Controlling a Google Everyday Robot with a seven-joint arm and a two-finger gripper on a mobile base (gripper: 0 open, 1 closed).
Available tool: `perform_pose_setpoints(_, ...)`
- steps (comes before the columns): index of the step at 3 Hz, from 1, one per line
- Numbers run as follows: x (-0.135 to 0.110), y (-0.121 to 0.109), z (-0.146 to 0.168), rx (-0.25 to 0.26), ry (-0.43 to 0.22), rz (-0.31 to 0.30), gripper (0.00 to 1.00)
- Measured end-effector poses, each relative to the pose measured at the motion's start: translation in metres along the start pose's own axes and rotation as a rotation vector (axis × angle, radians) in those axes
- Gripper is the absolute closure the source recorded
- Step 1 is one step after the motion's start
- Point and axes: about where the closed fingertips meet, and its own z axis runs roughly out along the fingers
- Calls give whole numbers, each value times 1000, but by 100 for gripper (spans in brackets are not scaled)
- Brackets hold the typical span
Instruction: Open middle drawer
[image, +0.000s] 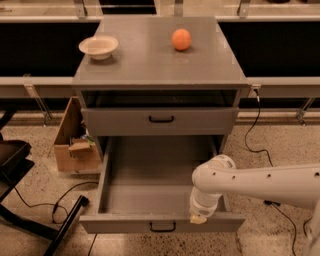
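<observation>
The middle drawer (160, 221) of the grey cabinet stands pulled far out toward me. Its plain grey inside (155, 175) is bare, and a small black bar handle (162, 227) sits at the centre of its front. My gripper (198, 217) hangs at the end of the white arm (260, 182), which reaches in from the right. It is at the top edge of the drawer front, right of the handle. The shallower drawer (160, 120) above is shut.
A cream bowl (99, 47) and an orange (181, 39) sit on the cabinet top (150, 65). A cardboard box (75, 145) stands left of the cabinet. A black chair base (30, 200) and cables lie on the floor at left, and a cable (255, 135) at right.
</observation>
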Motion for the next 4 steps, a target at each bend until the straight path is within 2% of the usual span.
perform_pose_setpoints(1,0,4,1,-6,-2,-2,100)
perform_pose_setpoints(2,2,23,2,-31,-10,-11,100)
perform_pose_setpoints(4,2,23,2,-31,-10,-11,51)
